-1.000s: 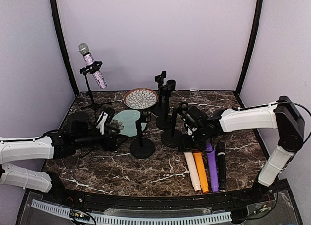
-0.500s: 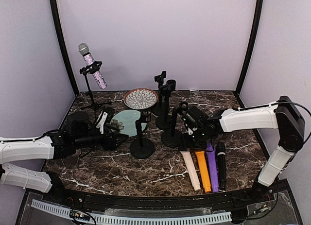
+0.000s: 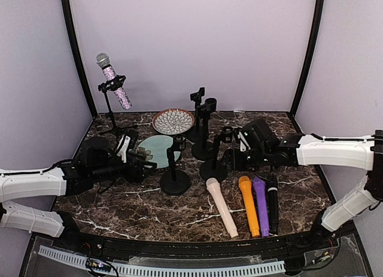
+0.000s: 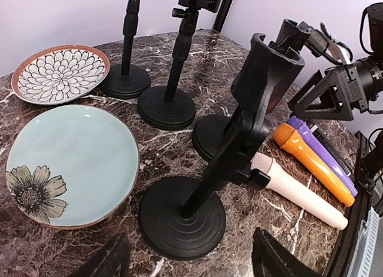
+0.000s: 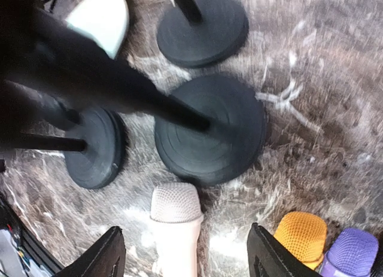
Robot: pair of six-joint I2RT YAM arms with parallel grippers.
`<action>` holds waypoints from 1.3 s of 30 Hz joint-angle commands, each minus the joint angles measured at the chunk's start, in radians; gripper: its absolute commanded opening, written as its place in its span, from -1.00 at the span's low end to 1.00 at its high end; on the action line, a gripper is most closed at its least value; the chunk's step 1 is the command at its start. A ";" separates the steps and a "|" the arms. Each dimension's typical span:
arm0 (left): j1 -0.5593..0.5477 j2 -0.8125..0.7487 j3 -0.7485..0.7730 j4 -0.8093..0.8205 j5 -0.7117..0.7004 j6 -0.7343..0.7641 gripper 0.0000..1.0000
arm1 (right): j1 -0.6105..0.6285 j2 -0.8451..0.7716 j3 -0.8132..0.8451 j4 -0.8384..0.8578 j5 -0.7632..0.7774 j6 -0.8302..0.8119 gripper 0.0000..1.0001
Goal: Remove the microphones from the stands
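Nearest on the bench (image 3: 149,211), right of centre, four loose microphones lie side by side: cream (image 3: 220,206), orange (image 3: 249,206), purple (image 3: 261,204), black (image 3: 273,202).

Beyond them, the right claw (image 3: 230,158) hovers with its jaws spread wide, holding nothing; the left claw (image 3: 145,165), on the left, is likewise spread and empty, facing an empty stand (image 3: 175,169) beside the teal plate (image 3: 157,150); more empty stands and a patterned plate (image 3: 173,121) lie farther back.

The one microphone still mounted, the glitter microphone (image 3: 115,81), sits far left, tilted, head uppermost, clipped at mid-body in a tall tripod stand (image 3: 111,112).

Handling, as judged: the body is rigid and fairly light; the glitter surface should resist slipping; the mesh head may dent. Take hold on the barrel, clear of the clip; the slim tripod may tip, so steady it with the other claw.
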 commanded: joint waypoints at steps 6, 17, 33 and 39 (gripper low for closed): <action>0.136 -0.021 0.067 -0.089 0.022 -0.055 0.44 | -0.065 -0.152 -0.136 0.308 0.033 -0.041 0.47; 0.438 -0.053 0.157 -0.247 0.003 -0.006 0.48 | -0.148 -0.245 -0.230 0.488 0.045 -0.075 0.84; 0.839 0.249 0.277 0.226 0.386 0.032 0.16 | -0.250 -0.269 -0.276 0.653 -0.038 -0.093 0.86; 0.854 0.414 0.401 0.316 0.425 0.069 0.10 | -0.272 -0.299 -0.282 0.655 -0.031 -0.103 0.86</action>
